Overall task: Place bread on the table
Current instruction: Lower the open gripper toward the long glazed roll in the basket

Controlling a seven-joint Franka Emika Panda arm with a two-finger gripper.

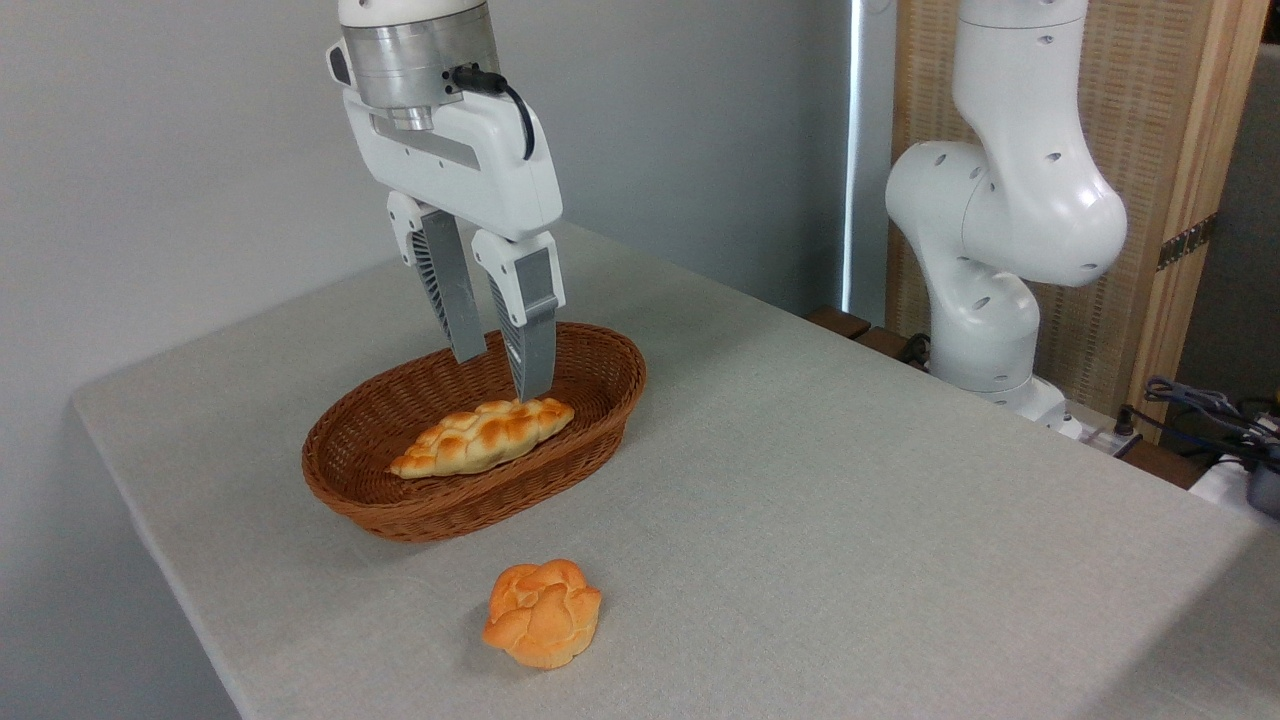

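nearby, bun (basket holding bread).

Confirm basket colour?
Brown woven wicker basket, clearest in the fixed camera view.

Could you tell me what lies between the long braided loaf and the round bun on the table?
The near wall of the wicker basket, then bare table cloth. The bread lies inside; the bun sits outside. The camera view shows it.
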